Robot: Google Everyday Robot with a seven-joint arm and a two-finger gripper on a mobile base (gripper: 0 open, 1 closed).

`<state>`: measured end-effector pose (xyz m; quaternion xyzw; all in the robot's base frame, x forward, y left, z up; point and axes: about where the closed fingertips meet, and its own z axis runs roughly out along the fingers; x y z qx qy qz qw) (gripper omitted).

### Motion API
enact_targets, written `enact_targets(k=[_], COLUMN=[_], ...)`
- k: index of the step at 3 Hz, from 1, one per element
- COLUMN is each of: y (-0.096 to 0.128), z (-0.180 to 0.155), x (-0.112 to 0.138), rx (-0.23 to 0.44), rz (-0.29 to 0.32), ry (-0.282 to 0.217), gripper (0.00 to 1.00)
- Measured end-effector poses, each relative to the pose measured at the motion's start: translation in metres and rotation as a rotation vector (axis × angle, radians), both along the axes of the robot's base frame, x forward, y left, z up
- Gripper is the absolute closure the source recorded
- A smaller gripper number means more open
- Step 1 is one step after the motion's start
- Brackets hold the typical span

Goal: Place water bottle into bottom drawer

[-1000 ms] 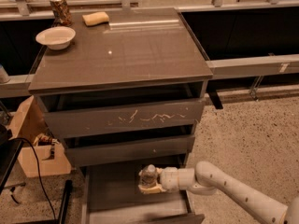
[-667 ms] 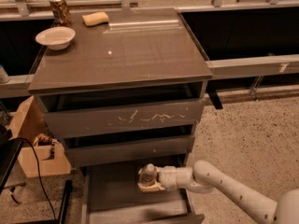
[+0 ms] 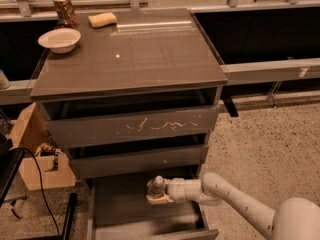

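- Far left on the counter (image 3: 135,59), a bowl (image 3: 59,39) and a can (image 3: 65,11) take no part in this job.
- Below, the bottom drawer (image 3: 120,204) stands pulled out, floor bare.
- The water bottle (image 3: 158,183) is upright inside it. The placing step seems in hand; next, set it down and let go.
- The claw (image 3: 157,196), reaching from the right, is closed round the bottle's lower body.

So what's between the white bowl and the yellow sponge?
Bare cabinet top between bowl and sponge, in the camera view. The end effector holds the water bottle over the bottom drawer.
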<state>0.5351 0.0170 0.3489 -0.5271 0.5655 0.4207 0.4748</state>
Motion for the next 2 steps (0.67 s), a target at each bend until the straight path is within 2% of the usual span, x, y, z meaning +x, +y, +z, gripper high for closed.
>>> enact_targets(k=[2], y=[0.007], z=[-0.046], x=[0.013], rx=[-0.041], rz=[0.03], ry=[0.017], gripper=[1.0])
